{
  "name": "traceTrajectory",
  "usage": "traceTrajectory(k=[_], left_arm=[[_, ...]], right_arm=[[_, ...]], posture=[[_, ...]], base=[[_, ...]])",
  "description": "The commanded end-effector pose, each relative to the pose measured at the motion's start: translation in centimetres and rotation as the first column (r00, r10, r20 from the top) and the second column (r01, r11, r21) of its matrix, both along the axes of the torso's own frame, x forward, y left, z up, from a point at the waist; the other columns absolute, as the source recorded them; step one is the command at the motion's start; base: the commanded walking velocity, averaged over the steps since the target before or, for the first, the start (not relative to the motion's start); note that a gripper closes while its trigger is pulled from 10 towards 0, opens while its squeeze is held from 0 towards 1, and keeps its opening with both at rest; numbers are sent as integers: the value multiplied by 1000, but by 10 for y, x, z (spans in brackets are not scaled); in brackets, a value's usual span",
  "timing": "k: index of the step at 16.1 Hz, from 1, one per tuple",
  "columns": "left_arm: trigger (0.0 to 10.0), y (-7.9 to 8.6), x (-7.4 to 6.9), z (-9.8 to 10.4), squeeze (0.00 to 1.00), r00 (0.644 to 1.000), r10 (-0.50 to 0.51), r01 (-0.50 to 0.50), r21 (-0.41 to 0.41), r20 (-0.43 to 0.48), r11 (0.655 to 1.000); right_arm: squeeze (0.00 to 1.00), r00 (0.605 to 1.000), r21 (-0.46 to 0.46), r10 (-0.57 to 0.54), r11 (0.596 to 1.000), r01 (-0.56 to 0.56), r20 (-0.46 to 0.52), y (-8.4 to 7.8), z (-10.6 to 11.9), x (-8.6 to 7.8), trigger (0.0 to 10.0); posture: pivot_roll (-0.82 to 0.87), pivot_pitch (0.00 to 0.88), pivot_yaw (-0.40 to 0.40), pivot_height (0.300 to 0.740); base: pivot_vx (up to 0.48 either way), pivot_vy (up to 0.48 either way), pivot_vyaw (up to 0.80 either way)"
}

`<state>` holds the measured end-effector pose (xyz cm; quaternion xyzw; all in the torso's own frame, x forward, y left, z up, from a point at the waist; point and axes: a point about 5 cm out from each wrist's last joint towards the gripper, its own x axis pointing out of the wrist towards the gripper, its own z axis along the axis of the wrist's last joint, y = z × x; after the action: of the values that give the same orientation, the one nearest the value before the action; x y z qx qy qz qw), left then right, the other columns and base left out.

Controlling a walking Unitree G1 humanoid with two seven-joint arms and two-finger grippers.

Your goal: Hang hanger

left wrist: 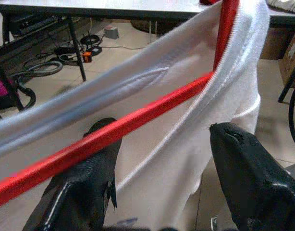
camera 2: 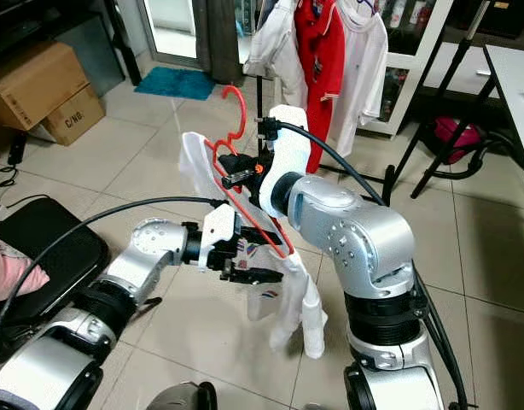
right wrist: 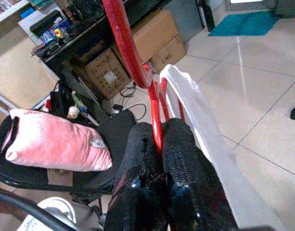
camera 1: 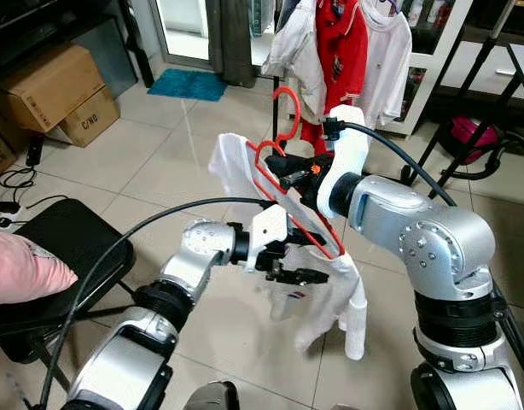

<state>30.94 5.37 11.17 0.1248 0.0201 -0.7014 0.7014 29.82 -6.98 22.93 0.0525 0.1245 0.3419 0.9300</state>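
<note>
Hanger [camera 1: 283, 184], red, carrying white shirt [camera 1: 330, 290], pinched by right end effector [right wrist: 157, 139]; left end effector [left wrist: 162, 168] spread below. Carry step; next: hook onto rack [camera 1: 326, 34] at 12 o'clock.

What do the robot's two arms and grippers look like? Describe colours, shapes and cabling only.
Both arms are built of rounded silver metal segments joined by black ribbed rings. The right arm has a bulky silver elbow studded with small bolts and a white wrist housing; the left arm has a white angular wrist block. A thick black cable arcs to each wrist. The left gripper and right gripper have long black fingers.
</note>
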Motion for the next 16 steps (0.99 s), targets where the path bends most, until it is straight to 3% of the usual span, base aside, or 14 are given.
traceTrajectory(k=[1, 6, 7, 8, 10, 11, 16], left_arm=[[10000, -4, 1, 4, 0, 999, -23, 23, -2, 22, 1000], [10000, -13, -6, 1, 0, 998, -60, 60, -23, 15, 998], [8863, -14, -7, 1, 0, 998, -62, 63, -29, 15, 998], [5412, -14, -8, 0, 0, 998, -65, 65, -37, 16, 997], [2353, -13, -11, 0, 0, 997, -72, 72, -45, 16, 996], [0, -12, -12, 0, 0, 997, -75, 76, -50, 17, 996], [0, -7, -18, -1, 0, 997, -78, 79, -66, 21, 995]], right_arm=[[0, 998, 12, 60, 998, -61, 34, 9, 9, -5, 10000], [0, 998, 14, 58, 998, -58, 33, 10, 9, -5, 10000], [0, 998, 13, 57, 998, -57, 33, 9, 8, -6, 10000], [0, 998, 11, 55, 998, -55, 31, 9, 8, -5, 10000], [0, 998, 8, 53, 999, -53, 29, 9, 7, -5, 10000], [0, 998, 5, 53, 999, -53, 27, 9, 6, -5, 10000], [0, 999, -1, 47, 999, -47, 24, 9, 5, -4, 10000]], posture=[[-85, 86, 91, 740], [-83, 85, 95, 740], [-83, 84, 95, 740], [-82, 84, 95, 740], [-80, 84, 94, 740], [-80, 84, 94, 740], [-78, 80, 97, 740]], base=[[0, 0, 0], [0, 0, 0], [0, 0, 0], [0, 0, 0], [0, 0, 0], [0, 0, 0], [0, 0, 0]])
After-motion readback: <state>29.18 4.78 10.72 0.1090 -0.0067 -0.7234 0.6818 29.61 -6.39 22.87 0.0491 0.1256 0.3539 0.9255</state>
